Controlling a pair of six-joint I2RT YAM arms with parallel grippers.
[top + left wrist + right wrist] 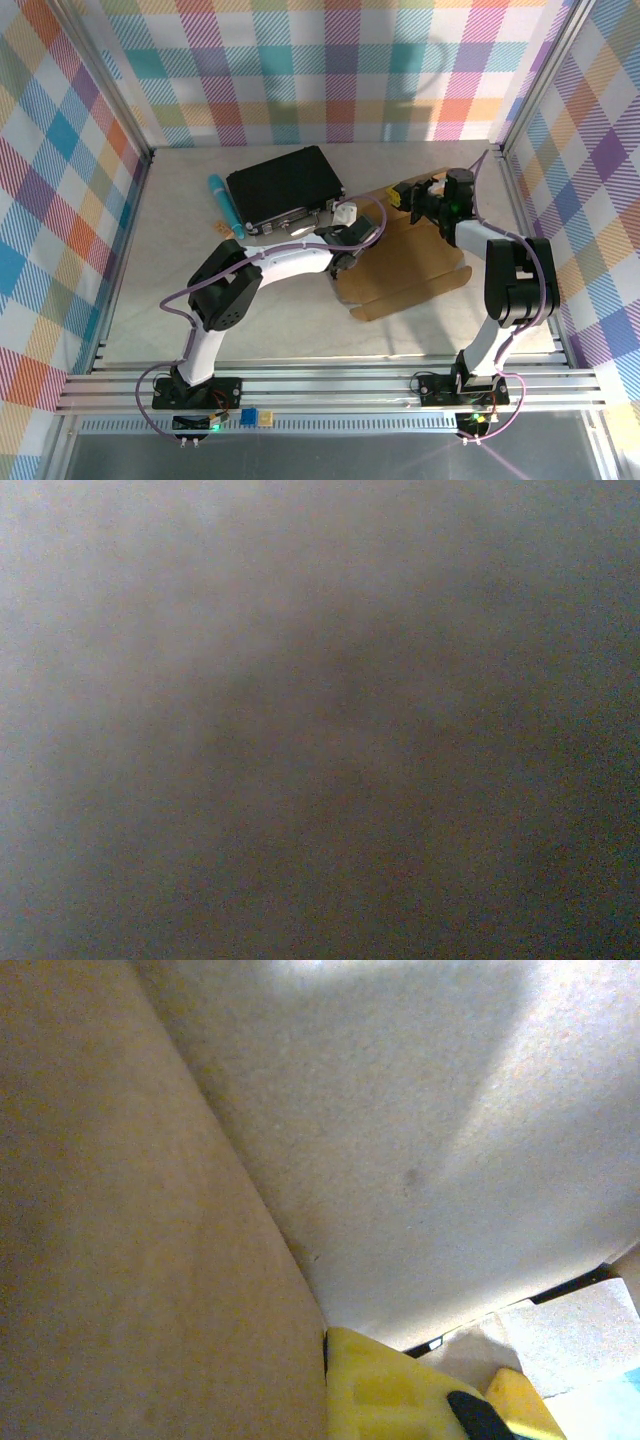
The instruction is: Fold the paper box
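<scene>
1. Right gripper (408, 190) is closed at the far edge of the box (410, 275). Its yellow fingers (385, 1390) sit just beside a raised brown panel in the wrist view, but I cannot tell whether cardboard is pinched between them.
2. Left gripper (345, 214) is closed too, at the box's far left corner. Its wrist view is a grey-brown blur, so I cannot tell what it holds, if anything.
3. The box lies on the table (300, 320), right of centre and between the two arms. It is mostly an open sheet with tabs along its near edge, and one panel at the far side is creased upward.
4. Likely risks:
   - The sheet could slide instead of bending, because nothing visibly pins its near half.
   - A flap could spring back flat if either closed gripper has only a shallow hold, or none.
   - The cardboard could crumple or tear off the crease if the two arms pull against each other.
   - The left arm is blind at this range, so it may push on the wrong panel.
5. As a container the box is unformed and holds nothing.
6. The case (285, 182) lies shut just beyond the box's left corner, its contents hidden. The left arm could nudge it.
7. A pen (222, 203) lies to the left of the case, well apart from the box.
</scene>
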